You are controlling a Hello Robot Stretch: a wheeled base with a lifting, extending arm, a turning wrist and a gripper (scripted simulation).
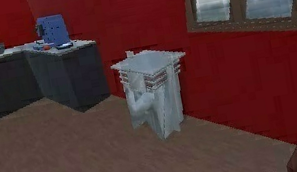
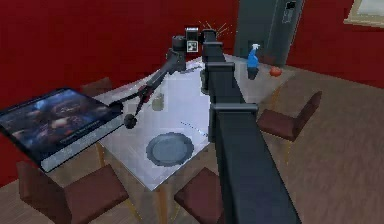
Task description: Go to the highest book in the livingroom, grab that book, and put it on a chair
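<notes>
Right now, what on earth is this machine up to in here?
The robot's dark arm stretches out over a white table, its jaws near a thick book and a grey plate. I can't tell whether they hold anything. Brown chairs stand around the table. Ahead of the robot is a kitchen counter with a blue machine.

My arm [image 2: 236,135]: dark bar, matt, smooth. Table [image 2: 190,108]: pale top, smooth, slight sheen. Plate [image 2: 169,149] by its near edge: dull grey. Book [image 2: 55,115] at its left edge: dark picture cover. Chair [image 2: 290,120] seat: dark brown, matt. Floor [image 1: 68,159]: wood planks.
</notes>
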